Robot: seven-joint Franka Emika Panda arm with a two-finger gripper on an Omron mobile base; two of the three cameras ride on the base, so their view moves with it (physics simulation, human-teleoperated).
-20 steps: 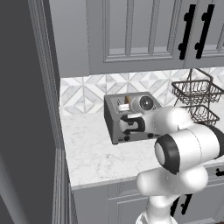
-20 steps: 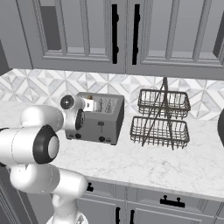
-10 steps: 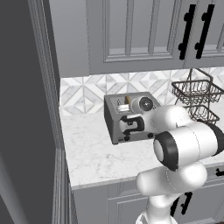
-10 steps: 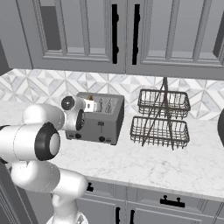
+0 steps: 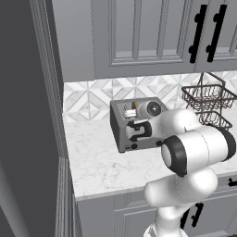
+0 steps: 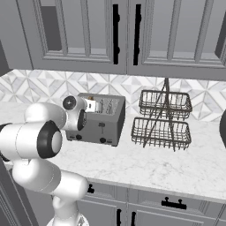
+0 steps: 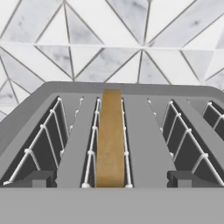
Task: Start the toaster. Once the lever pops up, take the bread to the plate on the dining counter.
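Claw (image 7: 111,178) fingers stood spread as wide as they go, pinching nothing, one dark tip at each side of the hand view's lower edge. Between them lay the top of the toaster (image 5: 139,126), and I looked straight down its length from close above. One golden-brown slice of bread (image 7: 110,138) sat in the second slot from the left, its top edge about level with the slot mouth.

Compared with a second before, little had shifted. From the left base view, the wrist had crept a touch higher and nearer the toaster's top, while the toaster, the bread and the wire rack had not moved. I judged this a slow approach over the slots. I could not tell whether the toaster had been started or whether the lever was up or down.

By my count: one toaster with four slots, one slice of bread, three empty slots, and one two-tier wire basket rack (image 6: 164,119) standing to the toaster's right on the marble worktop (image 6: 145,159). Two small black knobs showed on the toaster's front in the right base view. Two black cabinet handles showed above in the two base views.
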